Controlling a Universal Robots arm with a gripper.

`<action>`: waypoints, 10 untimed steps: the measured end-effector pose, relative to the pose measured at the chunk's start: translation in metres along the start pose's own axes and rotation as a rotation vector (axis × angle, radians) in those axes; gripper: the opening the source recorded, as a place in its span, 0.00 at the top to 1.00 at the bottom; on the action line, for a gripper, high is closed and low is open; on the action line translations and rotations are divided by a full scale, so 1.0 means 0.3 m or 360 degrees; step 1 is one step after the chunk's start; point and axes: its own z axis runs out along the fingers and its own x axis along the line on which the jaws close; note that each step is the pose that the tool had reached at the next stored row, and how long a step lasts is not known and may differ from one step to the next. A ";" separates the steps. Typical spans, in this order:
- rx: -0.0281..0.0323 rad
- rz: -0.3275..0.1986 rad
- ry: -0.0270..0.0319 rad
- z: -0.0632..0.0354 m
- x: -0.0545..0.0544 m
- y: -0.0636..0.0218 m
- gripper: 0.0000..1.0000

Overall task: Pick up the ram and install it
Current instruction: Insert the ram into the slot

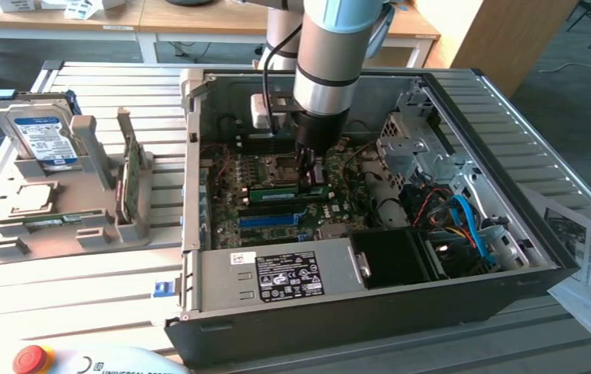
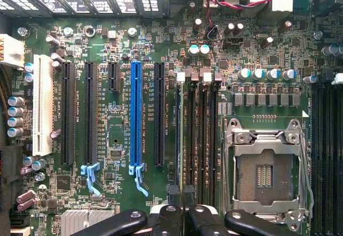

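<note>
The hand [image 2: 183, 191] grips the ram [image 1: 274, 189], standing edge-up in a motherboard [image 2: 120, 155] slot.

Open-topped case [image 1: 187, 156]; cables [image 1: 463, 220] and drive cage [image 1: 412, 146] beside the motherboard [image 1: 264, 212].

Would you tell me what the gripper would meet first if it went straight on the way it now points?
The ram it grips would lead. Straight below the gripper lie the memory slots on the motherboard. The ram seems already at one of those slots, though depth is unclear.
</note>
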 end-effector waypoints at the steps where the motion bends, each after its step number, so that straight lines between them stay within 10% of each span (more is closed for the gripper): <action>1: 0.00001 0.0000 0.00001 0.000 0.000 0.000 0.87; 10: 0.00004 0.0000 -0.00002 0.000 0.000 0.000 0.80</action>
